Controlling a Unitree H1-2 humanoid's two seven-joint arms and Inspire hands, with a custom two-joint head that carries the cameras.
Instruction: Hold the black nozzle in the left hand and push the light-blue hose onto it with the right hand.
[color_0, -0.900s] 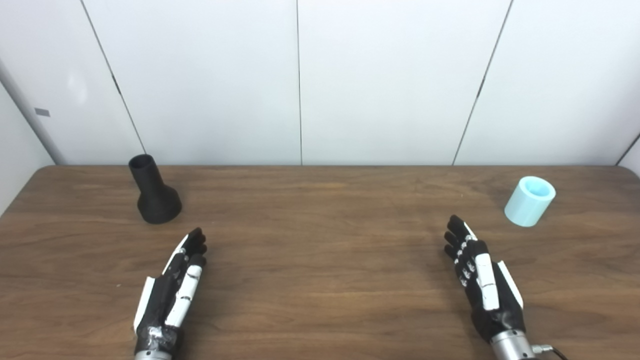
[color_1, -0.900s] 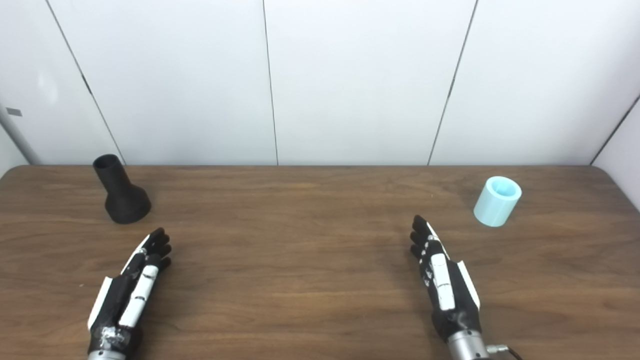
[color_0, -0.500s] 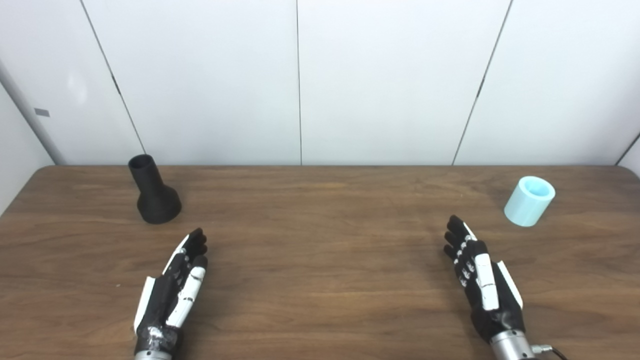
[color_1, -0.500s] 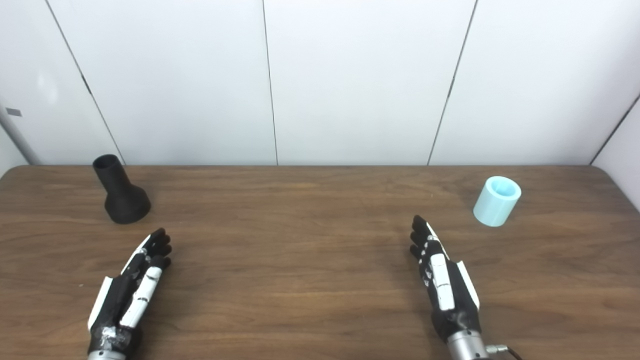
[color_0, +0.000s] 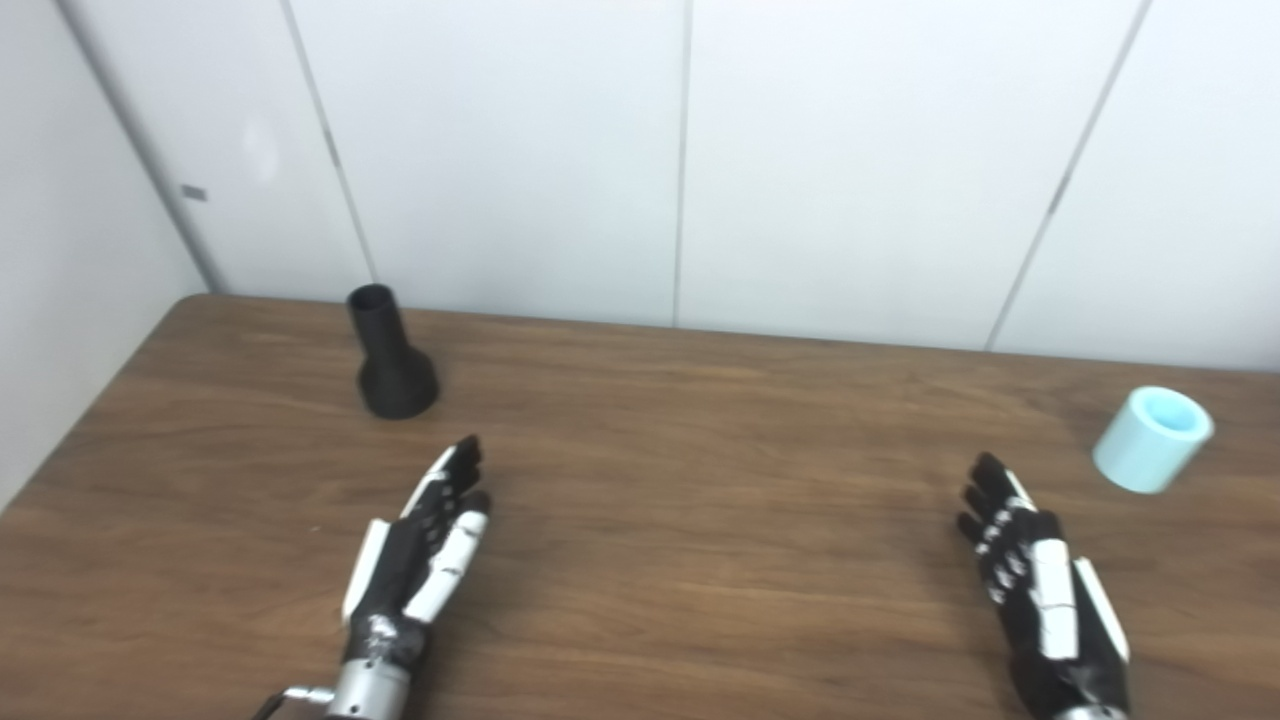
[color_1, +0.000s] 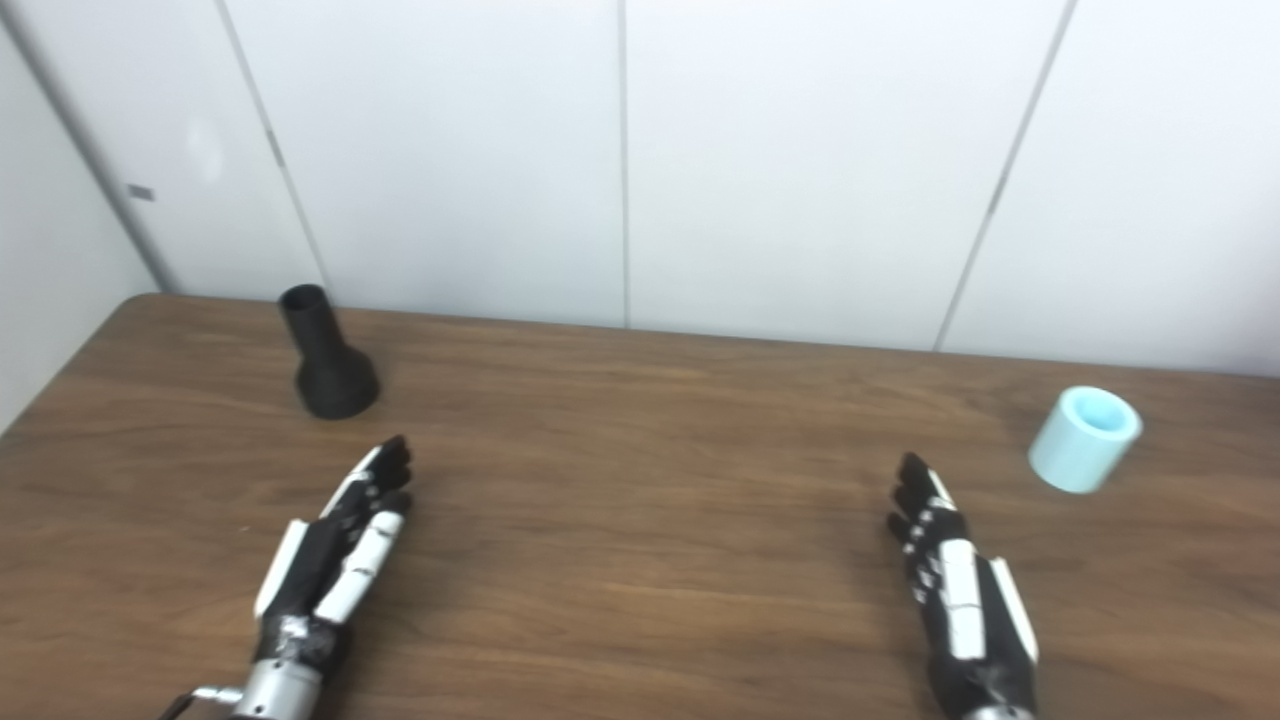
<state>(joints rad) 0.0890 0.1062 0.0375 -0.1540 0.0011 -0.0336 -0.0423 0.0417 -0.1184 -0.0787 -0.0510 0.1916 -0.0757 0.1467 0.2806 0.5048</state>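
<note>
The black nozzle (color_0: 390, 356) stands upright on its flared base at the back left of the wooden table (color_0: 680, 470), narrow end up. The light-blue hose (color_0: 1152, 440), a short open cylinder, stands at the far right, tilted a little. My left hand (color_0: 425, 550) is held open above the table, a short way in front of and to the right of the nozzle. My right hand (color_0: 1040, 590) is also open with fingers straight, in front of and to the left of the hose. Neither hand touches anything.
White wall panels (color_0: 680, 160) rise right behind the table's back edge. A side wall (color_0: 60, 280) closes in on the left. The table's rounded left corner (color_1: 140, 300) lies near the nozzle.
The whole picture has shifted to the right and tilted, so the camera has turned left. The nozzle, the hose and both hands are where they were.
</note>
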